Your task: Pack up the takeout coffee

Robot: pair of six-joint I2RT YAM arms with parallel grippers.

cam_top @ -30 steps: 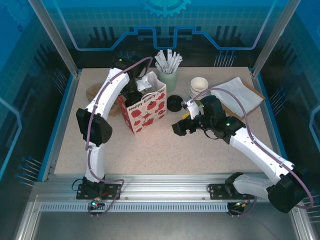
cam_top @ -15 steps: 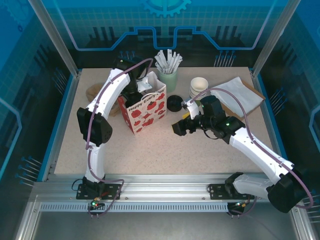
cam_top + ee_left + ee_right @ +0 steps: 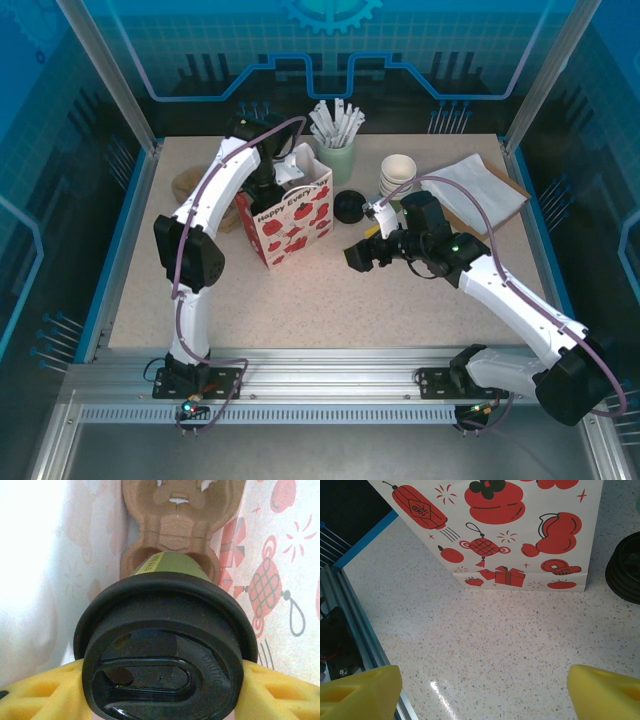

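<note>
Item 1, takeout coffee (image 3: pixel 172 566): olive-green cup with its black lid (image 3: pixel 165 655) fitted. It is inside the red-printed paper bag (image 3: pixel 295 222). In the left wrist view its base points to 12 o'clock, toward a brown pulp cup carrier (image 3: pixel 180 515) lying on the bag floor. The base looks to meet 1 well of that carrier. I cannot tell whether it is fully seated.

Item 2, left gripper (image 3: pixel 160 695): closed on the lid just above its rim, with 1 yellow finger at 8 o'clock and 1 at 4 o'clock of the lid. In the top view this arm reaches down into the bag mouth.

Item 3, governing relation: the cup's long axis runs straight away from the jaws, lid nearest the wrist and base farthest. I judge that the remaining travel, if any, is along that axis into the well. Any tilt risks catching the carrier rim.

Item 4, right gripper (image 3: pixel 362 255): jaws spread wide and holding nothing. It is at 3 o'clock of the bag, well above the speckled table (image 3: pixel 510 645), near the stack of black lids (image 3: pixel 626 572). The left arm is the nearer 1.
</note>
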